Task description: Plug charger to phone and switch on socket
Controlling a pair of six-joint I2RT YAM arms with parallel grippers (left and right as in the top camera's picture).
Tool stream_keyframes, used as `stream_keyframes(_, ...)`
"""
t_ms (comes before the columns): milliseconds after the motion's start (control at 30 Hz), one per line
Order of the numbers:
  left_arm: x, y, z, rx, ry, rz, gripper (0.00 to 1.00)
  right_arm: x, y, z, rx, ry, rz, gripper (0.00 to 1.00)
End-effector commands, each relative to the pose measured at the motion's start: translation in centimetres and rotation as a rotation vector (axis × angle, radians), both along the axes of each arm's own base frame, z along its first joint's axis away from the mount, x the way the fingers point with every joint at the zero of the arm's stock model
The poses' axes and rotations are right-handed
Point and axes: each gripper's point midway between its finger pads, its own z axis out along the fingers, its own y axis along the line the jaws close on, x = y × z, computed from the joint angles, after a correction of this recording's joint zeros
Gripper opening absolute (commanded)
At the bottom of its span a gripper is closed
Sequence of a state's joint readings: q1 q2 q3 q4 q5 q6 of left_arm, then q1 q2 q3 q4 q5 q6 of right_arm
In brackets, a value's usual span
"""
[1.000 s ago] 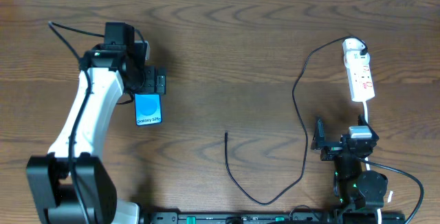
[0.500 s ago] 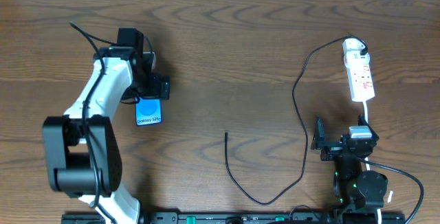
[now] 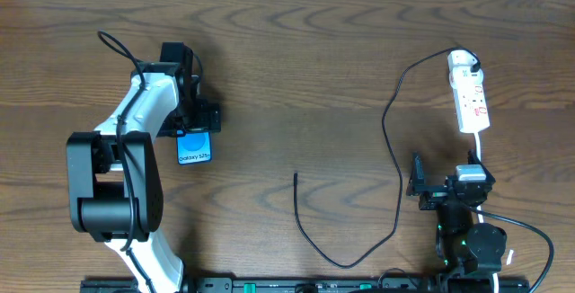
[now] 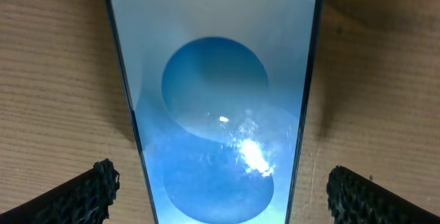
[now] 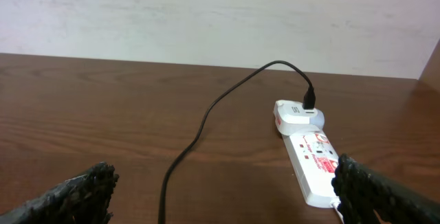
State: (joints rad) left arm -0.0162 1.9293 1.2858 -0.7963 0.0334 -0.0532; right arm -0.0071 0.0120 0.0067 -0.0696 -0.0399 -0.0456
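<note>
The phone (image 3: pixel 195 146) lies flat at the left of the table, its screen lit with a blue circle (image 4: pixel 214 86). My left gripper (image 3: pixel 194 128) hangs over the phone's far end. In the left wrist view the left gripper (image 4: pixel 223 196) is open, with one fingertip on each side of the phone and wood showing in both gaps. The charger (image 3: pixel 393 140) runs as a thin black cable from the socket's far end down to a loop. Its free tip (image 3: pixel 296 177) lies mid-table. The socket (image 3: pixel 471 95) (image 5: pixel 313 159) is a white strip at the right. My right gripper (image 3: pixel 452 178) (image 5: pixel 223 196) is open just short of it and holds nothing.
A white cord (image 3: pixel 481 154) leaves the socket's near end and passes by the right arm. The charger's plug (image 5: pixel 309 104) sits in a white adapter at the socket's far end. A pale wall (image 5: pixel 206 18) backs the table's far edge.
The left arm's elbow has swung right and its gripper has shifted slightly nearer over the phone's far end. The phone, charger, socket and right arm have not moved.
</note>
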Motion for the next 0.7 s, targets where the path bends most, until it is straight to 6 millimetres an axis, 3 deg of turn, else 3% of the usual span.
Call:
stream_keyframes(0,1.1,0.2,0.3,0.017,-0.027,0.038,0.99,0.0,0.1,0.0,-0.013,-0.001,0.002,0.99)
stream_keyframes(667,1.1,0.5,-0.8,0.031,-0.051,0.060,0.98,0.0,0.1,0.0,-0.013,-0.002,0.002,0.99)
